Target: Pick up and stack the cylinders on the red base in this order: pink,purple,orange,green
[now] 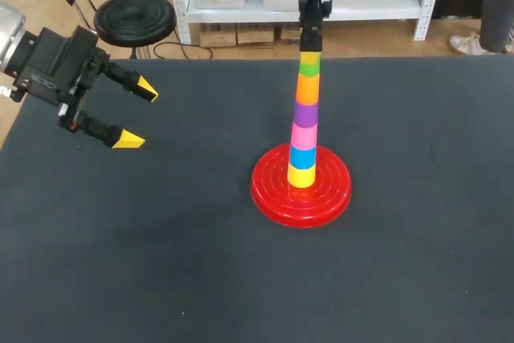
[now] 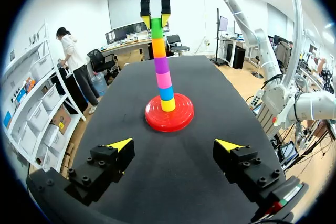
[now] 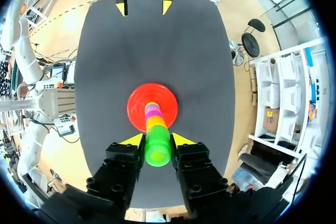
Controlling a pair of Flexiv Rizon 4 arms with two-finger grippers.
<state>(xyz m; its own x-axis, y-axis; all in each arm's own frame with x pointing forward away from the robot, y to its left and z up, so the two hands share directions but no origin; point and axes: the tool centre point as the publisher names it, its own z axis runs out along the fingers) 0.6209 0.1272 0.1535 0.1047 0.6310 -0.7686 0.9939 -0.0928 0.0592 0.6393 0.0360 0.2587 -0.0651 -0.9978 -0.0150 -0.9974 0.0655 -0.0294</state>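
Green cylinder (image 1: 310, 63) set at the top of the stack on the red base (image 1: 269, 195), above orange cylinder (image 1: 307, 88), purple cylinder (image 1: 305, 112), pink cylinder (image 1: 303, 135), blue cylinder (image 1: 303, 157) and yellow cylinder (image 1: 302, 176), green cylinder clasped from both sides by the right gripper (image 3: 157, 141), left gripper (image 1: 138, 115) held spread wide, well apart from the stack, above the dark table (image 1: 161, 271).

Left gripper (image 2: 174, 144) black, bolted blocks (round screws), yellow wedge tips — right gripper (image 3: 157, 140) alike.
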